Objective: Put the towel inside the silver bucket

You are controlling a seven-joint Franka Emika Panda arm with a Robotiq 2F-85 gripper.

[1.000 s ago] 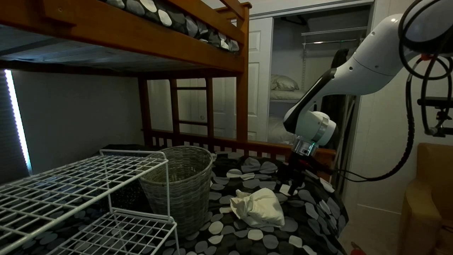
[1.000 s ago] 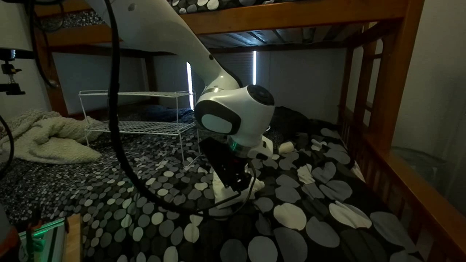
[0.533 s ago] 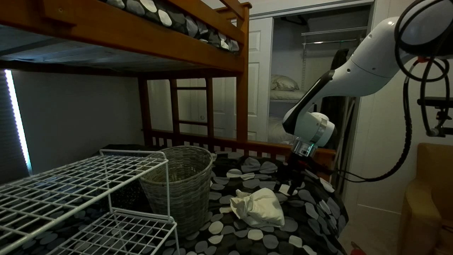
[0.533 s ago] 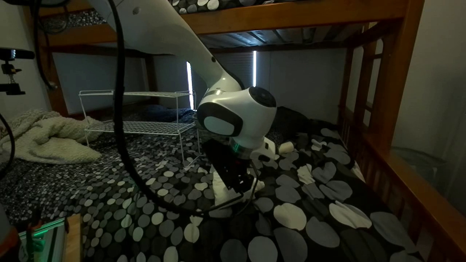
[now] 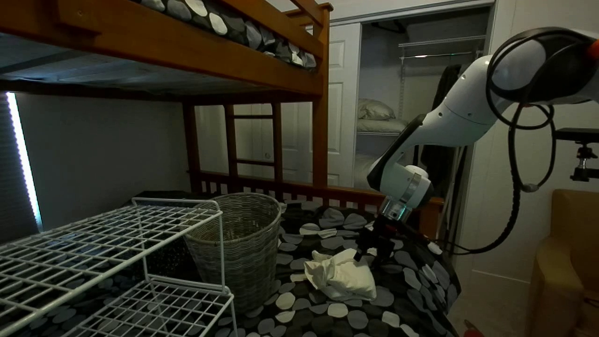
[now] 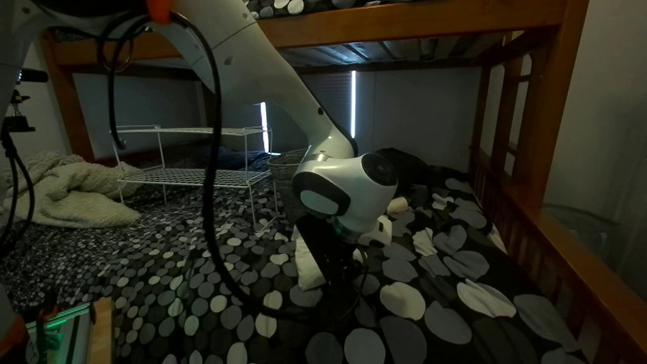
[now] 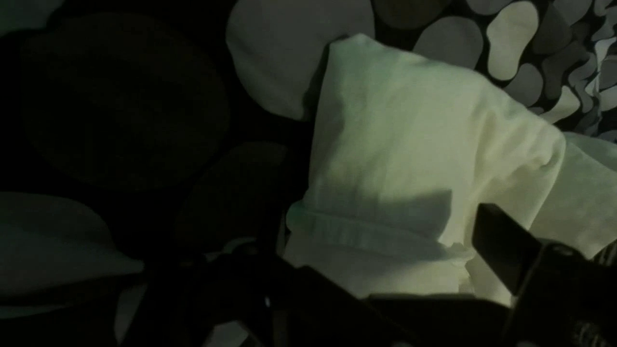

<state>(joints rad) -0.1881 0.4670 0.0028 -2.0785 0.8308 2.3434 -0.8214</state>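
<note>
1. Lying low and right of centre in an exterior view, the white towel (image 5: 345, 277) sits folded and rumpled on a spotted black bedspread (image 5: 327, 310). It is outside the wicker basket (image 5: 252, 269), near it but apart.
2. The basket stands mouth up, left of centre in that same frame. Near the middle of an exterior view, part of it shows beside the white robot arm (image 6: 273, 81), which covers much of the rest.
3. In both exterior views the arm slopes down from an upper corner of the frame, with the jaws at the towel.
4. In the wrist view the jaws stand wide apart along the bottom of the frame, one side left of centre, the other at lower right. The towel spreads between and above them, from the centre to the right edge. Whether they touch the cloth, I cannot tell.
5. A white wire rack (image 5: 184, 233) fills the lower left of an exterior view, crossing in front of the basket.
6. A wooden bunk bed (image 5: 210, 58) spans the upper left there, and a tan armchair (image 5: 557, 264) stands at the lower right edge.
7. At the left of an exterior view, a cream fleece blanket (image 6: 76, 189) lies heaped.
</note>
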